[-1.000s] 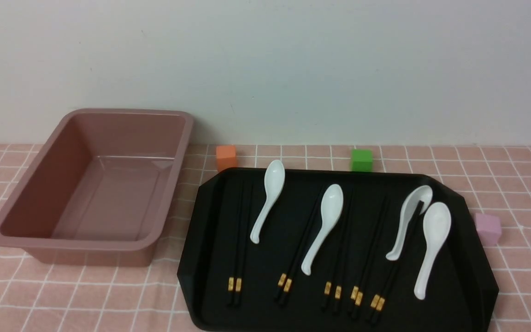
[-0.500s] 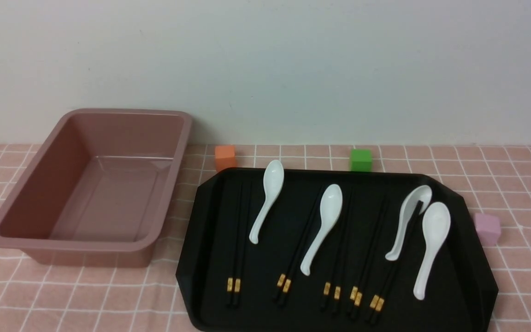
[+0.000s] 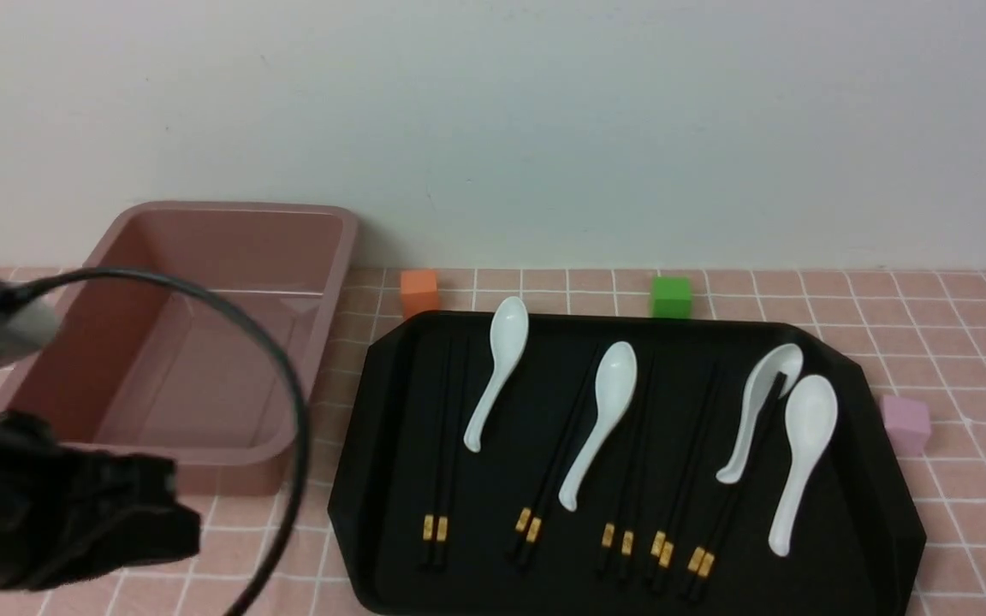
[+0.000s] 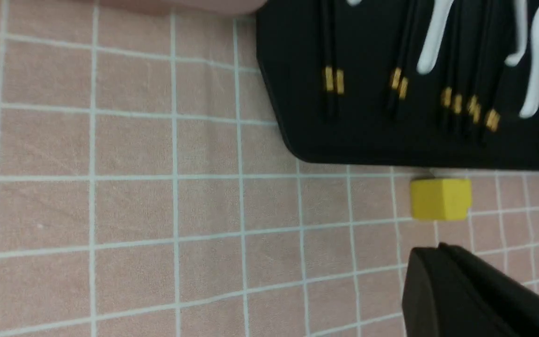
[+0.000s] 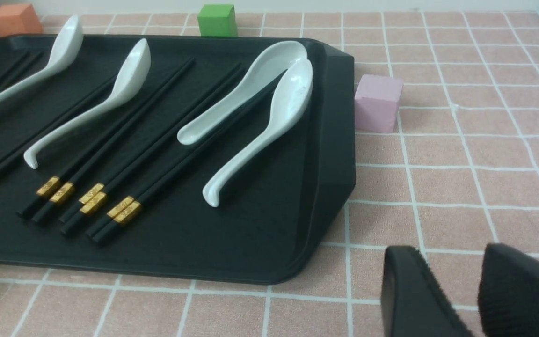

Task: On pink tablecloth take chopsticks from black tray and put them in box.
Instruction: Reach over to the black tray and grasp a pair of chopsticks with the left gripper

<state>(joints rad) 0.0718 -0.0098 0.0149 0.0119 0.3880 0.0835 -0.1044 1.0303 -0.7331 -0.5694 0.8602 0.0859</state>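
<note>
Several pairs of black chopsticks (image 3: 437, 445) with gold bands lie lengthwise in the black tray (image 3: 878, 479) on the pink tablecloth (image 3: 972, 342). They also show in the left wrist view (image 4: 330, 56) and the right wrist view (image 5: 148, 145). The dusty-pink box (image 3: 236, 208) stands empty to the tray's left. My left arm (image 3: 48, 513) is blurred at the lower left, in front of the box. My left gripper (image 4: 438, 252) is shut and empty above the cloth, short of the tray's near edge. My right gripper (image 5: 447, 252) is open and empty over the cloth, off the tray's near right corner.
Several white spoons (image 3: 604, 419) lie among the chopsticks, one resting on a pair. Orange (image 3: 418, 291) and green (image 3: 671, 296) cubes sit behind the tray. A pink cube (image 3: 904, 423) is at its right and a yellow cube (image 4: 440, 199) at its near edge. A wall stands behind.
My left arm has come into the front view from the lower left and now covers part of the box's front. The chopsticks, spoons and tray have not moved.
</note>
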